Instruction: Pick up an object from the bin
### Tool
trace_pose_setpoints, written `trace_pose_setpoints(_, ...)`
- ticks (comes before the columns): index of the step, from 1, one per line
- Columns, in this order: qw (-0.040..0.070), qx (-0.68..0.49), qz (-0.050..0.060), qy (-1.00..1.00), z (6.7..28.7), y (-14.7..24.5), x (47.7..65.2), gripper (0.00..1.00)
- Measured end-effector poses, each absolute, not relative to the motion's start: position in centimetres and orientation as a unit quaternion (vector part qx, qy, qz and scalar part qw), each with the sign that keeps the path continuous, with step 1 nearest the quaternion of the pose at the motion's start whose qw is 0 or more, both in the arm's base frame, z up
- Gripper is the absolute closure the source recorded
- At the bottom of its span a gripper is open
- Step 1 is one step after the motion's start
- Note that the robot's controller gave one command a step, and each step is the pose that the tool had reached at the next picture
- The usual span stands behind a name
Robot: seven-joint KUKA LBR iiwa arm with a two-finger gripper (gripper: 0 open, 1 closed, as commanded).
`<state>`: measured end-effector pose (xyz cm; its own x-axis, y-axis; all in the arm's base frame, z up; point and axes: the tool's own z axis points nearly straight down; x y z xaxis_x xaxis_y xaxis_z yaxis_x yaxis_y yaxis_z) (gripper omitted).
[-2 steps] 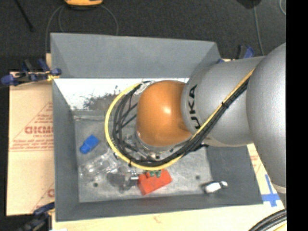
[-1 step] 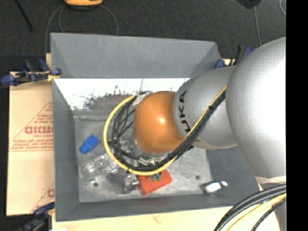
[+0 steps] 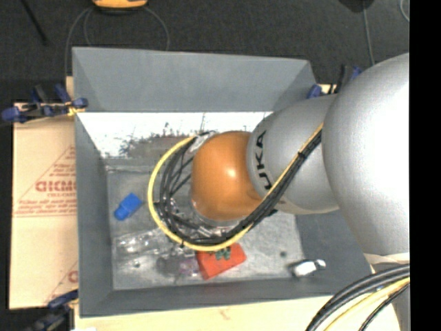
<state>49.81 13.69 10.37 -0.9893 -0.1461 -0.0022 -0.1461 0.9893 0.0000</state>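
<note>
An orange-red block with a small green part on top lies at the bin's front middle, just below the arm's cable loop. Left of it, a clear plastic thing rests on the floor, with a dim purplish item beside it. A small blue block lies further left, near the left wall.
The arm comes in from the right, and its orange dome and black and yellow cable loop hang over the middle of the bin. A small white piece with a dark end lies in the front right corner.
</note>
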Motion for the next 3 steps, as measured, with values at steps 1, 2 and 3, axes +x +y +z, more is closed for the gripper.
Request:
trace_pose_setpoints(1,0.006,-0.064,0.000,0.998,26.5,13.0,48.8,1.00)
trace_pose_setpoints(2,-0.003,0.003,0.000,1.000,13.3,9.9,47.6,1.00)
trace_pose_setpoints(3,0.001,0.004,0.001,1.000,13.6,10.0,47.7,0.00)
